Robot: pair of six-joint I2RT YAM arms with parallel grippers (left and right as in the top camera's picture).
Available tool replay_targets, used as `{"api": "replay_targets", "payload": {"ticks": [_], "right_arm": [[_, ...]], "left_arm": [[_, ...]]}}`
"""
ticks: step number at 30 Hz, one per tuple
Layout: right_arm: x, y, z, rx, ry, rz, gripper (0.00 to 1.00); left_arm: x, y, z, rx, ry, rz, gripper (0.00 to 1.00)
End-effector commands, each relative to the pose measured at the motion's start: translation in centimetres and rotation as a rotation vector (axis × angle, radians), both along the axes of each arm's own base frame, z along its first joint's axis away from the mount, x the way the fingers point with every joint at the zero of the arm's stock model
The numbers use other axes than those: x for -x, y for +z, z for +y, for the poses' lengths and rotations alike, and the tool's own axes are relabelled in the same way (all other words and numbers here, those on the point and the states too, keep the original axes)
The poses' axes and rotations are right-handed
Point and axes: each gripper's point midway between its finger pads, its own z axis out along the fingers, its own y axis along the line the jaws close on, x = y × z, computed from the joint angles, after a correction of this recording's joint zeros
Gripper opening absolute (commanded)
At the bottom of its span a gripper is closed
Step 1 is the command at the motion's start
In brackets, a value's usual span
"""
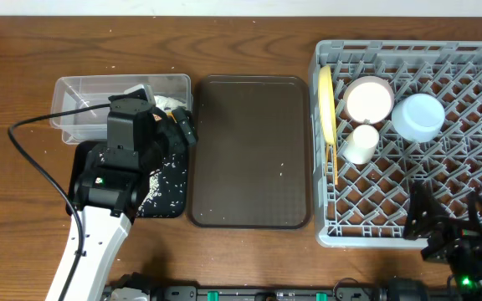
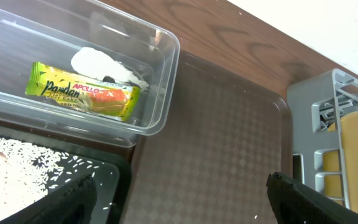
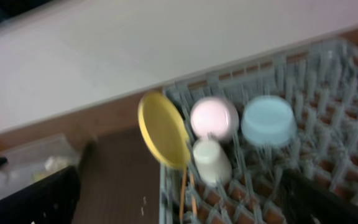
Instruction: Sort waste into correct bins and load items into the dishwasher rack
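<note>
Lying in the clear tub [image 2: 166, 68], the wrapper [image 2: 82, 92] touches the tissue [image 2: 101, 64]. Rice [image 2: 14, 168] is scattered over the black tray [image 2: 114, 180] just beside the tub. In the rack [image 1: 408, 238] the plate [image 1: 326, 100] stands on edge, with the white bowl [image 1: 368, 99], blue bowl [image 1: 418, 115], cup [image 1: 361, 144] and chopsticks [image 3: 185, 193] close by. A brown tray [image 1: 249, 150] sits between tub and rack on the desk [image 1: 23, 50]. The left jaws hang wide apart and empty where tub and black tray meet. The right jaws, also apart and empty, hover at the rack's near corner.

Clear tub [image 1: 78, 96] partly behind left arm [image 1: 124, 142] (right wrist view blurred)
</note>
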Motion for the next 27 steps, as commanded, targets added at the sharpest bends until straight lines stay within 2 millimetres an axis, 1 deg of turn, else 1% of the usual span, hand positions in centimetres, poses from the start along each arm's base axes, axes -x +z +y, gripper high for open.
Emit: {"api": "replay_targets", "payload": {"ticks": [1, 9, 12, 13, 17, 20, 22, 24, 27], "right_arm": [[0.7, -1.5, 0.0, 0.016, 0.007, 0.063, 0.99], [3.5, -6.5, 0.1, 0.011, 0.009, 0.298, 0.99], [4.6, -7.8, 0.1, 0.009, 0.010, 0.370, 0.99], [4.6, -7.8, 0.1, -0.002, 0.002, 0.367, 0.99], [2.0, -4.2, 0.0, -0.029, -0.016, 0.192, 0.99], [0.5, -1.4, 0.0, -0.036, -0.013, 0.060, 0.99], [-0.2, -0.3, 0.2, -0.008, 0.007, 0.001, 0.99], [-0.7, 0.1, 1.3, 0.050, 0.096, -0.035, 0.99], [-1.5, -0.3, 4.2, 0.070, 0.291, -0.074, 0.99]], "left_arm": [[-0.3, 0.7, 0.3, -0.011, 0.005, -0.016, 0.90], [-0.3, 0.7, 0.3, -0.011, 0.005, -0.016, 0.90], [-0.3, 0.7, 0.3, -0.011, 0.005, -0.016, 0.90], [-0.3, 0.7, 0.3, -0.011, 0.005, -0.016, 0.90], [-0.3, 0.7, 0.3, -0.011, 0.005, -0.016, 0.90], [-0.3, 0.7, 0.3, -0.011, 0.005, -0.016, 0.90], [-0.3, 0.7, 0.3, -0.011, 0.005, -0.016, 0.90], [-0.3, 0.7, 0.3, -0.011, 0.005, -0.016, 0.90], [-0.3, 0.7, 0.3, -0.011, 0.005, -0.016, 0.90]]}}
